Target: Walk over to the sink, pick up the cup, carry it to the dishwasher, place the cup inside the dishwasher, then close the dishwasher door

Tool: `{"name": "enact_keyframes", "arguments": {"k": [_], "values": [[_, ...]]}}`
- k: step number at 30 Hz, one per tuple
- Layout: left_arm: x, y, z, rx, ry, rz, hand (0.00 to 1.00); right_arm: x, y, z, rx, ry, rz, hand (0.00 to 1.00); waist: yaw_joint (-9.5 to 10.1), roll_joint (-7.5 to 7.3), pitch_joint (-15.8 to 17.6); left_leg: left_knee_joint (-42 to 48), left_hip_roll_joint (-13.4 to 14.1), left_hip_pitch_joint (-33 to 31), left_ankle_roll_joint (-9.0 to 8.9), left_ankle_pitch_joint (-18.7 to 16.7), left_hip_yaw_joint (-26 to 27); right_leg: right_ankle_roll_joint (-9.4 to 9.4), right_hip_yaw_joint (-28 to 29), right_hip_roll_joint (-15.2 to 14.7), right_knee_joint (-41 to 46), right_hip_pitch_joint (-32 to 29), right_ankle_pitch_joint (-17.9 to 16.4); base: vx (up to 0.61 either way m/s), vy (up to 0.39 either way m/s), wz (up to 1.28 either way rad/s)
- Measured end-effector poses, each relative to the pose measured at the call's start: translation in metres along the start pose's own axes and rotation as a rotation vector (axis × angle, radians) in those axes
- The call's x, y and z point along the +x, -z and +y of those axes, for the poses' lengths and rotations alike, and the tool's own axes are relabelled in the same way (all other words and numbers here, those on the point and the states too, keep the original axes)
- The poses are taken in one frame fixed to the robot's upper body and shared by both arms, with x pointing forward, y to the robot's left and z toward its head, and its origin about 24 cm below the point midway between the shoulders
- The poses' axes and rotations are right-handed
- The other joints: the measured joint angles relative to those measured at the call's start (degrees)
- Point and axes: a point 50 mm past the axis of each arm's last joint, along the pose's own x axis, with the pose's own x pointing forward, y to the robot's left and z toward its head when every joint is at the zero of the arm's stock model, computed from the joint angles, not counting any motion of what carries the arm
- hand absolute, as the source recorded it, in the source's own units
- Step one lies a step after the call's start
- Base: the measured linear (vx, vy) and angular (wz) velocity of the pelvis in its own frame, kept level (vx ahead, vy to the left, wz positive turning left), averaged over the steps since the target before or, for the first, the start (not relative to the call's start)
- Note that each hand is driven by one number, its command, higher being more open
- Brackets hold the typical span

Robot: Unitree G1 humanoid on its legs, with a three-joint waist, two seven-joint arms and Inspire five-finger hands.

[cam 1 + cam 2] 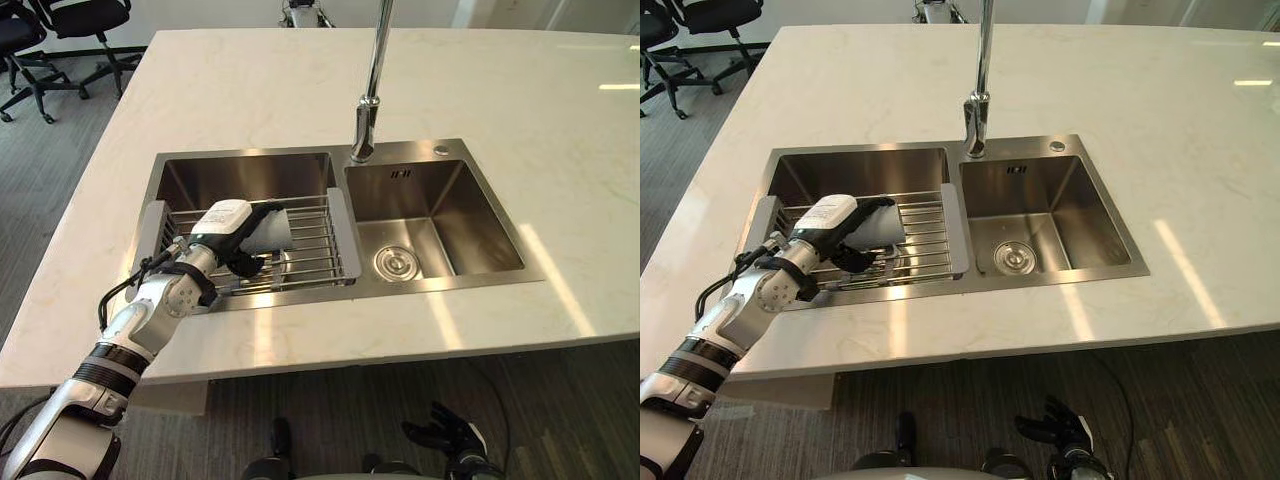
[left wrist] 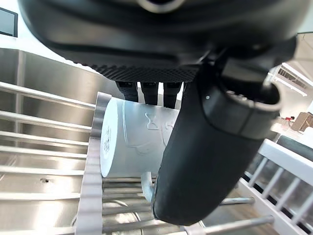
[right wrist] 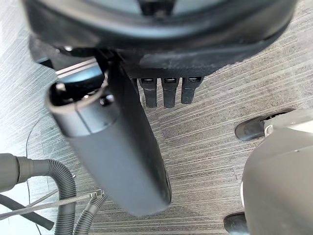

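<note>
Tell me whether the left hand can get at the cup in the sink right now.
Probably yes. The left hand is right up against the cup, which lies on its side on the wire rack over the left basin, and nothing stands between them.

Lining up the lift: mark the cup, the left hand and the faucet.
cup [image 2: 132, 142], left wrist view, its white side wall.
left hand [image 2: 205, 161], left wrist view, its dark thumb.
faucet [image 1: 377, 55], left eye view, upright pipe.

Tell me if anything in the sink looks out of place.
The white cup lies on its side on the wire rack over the left basin, with the left hand at it. Nothing looks spilled or damaged.
</note>
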Motion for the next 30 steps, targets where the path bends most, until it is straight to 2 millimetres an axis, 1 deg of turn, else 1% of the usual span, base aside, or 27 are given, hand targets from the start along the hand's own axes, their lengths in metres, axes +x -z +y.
{"name": "enact_keyframes", "arguments": {"k": [4,7,13,20,22,25,27,30], "values": [[0.008,0.002,0.019,0.049,-0.023,-0.002,0.3,0.002,-0.004,0.001,-0.001,-0.005,-0.011,0.9,-0.32,0.25,1.11,0.0,0.05,-0.03,0.0,-0.18,0.43,-0.11,0.37,-0.01,-0.03,-0.15,0.1,0.01,-0.024,-0.05],[0.009,0.004,0.026,0.068,-0.022,-0.001,0.3,0.002,-0.004,0.001,-0.001,-0.008,-0.011,0.9,-0.85,0.47,1.32,0.0,0.06,-0.07,0.02,-0.36,0.67,-0.18,0.43,-0.04,-0.07,-0.18,0.23,0.01,-0.021,-0.04],[0.009,0.005,0.028,0.065,-0.024,0.002,0.3,0.002,-0.004,0.0,-0.002,-0.006,-0.011,0.9,-1.4,1.09,1.71,-0.01,0.06,-0.05,0.04,-0.37,0.75,-0.24,0.43,-0.04,-0.12,-0.18,0.28,0.0,0.0,0.0],[0.008,0.004,0.028,0.036,-0.028,0.001,0.3,0.002,-0.004,0.0,-0.002,-0.004,-0.011,0.9,-1.39,1.12,1.72,-0.01,0.02,0.3,0.07,-0.34,0.59,-0.3,0.25,-0.04,-0.2,0.3,0.3,0.0,-0.004,0.01],[0.007,0.0,0.027,0.019,-0.035,-0.014,0.3,0.002,-0.004,0.0,-0.002,-0.002,-0.01,0.9,-1.39,1.12,1.72,-0.01,0.01,0.44,0.07,-0.34,0.32,-0.48,-0.03,-0.02,-0.52,0.76,0.4,-0.01,-0.03,0.07],[-0.001,-0.015,0.024,-0.081,-0.085,-0.076,0.3,0.001,-0.004,-0.001,-0.002,0.002,-0.009,0.9,-1.31,1.1,1.71,0.01,0.05,0.65,0.1,-0.26,0.02,-0.61,-0.18,0.06,-0.5,1.16,0.44,-0.01,-0.021,0.05],[-0.006,-0.029,0.023,-0.164,-0.148,-0.125,0.3,0.001,-0.004,-0.002,-0.002,0.005,-0.01,0.9,-0.97,1.1,1.71,0.02,0.19,0.78,0.12,-0.21,-0.04,-0.75,-0.12,0.23,-0.25,1.17,0.56,-0.02,-0.019,0.0],[-0.014,-0.05,0.028,-0.285,-0.253,-0.205,0.3,0.001,-0.003,-0.002,-0.002,0.011,-0.008,0.9,-0.81,1.1,1.7,0.02,0.44,0.85,0.09,-0.05,-0.15,-0.74,-0.12,0.59,0.84,0.78,0.56,-0.04,-0.023,0.0]]}}
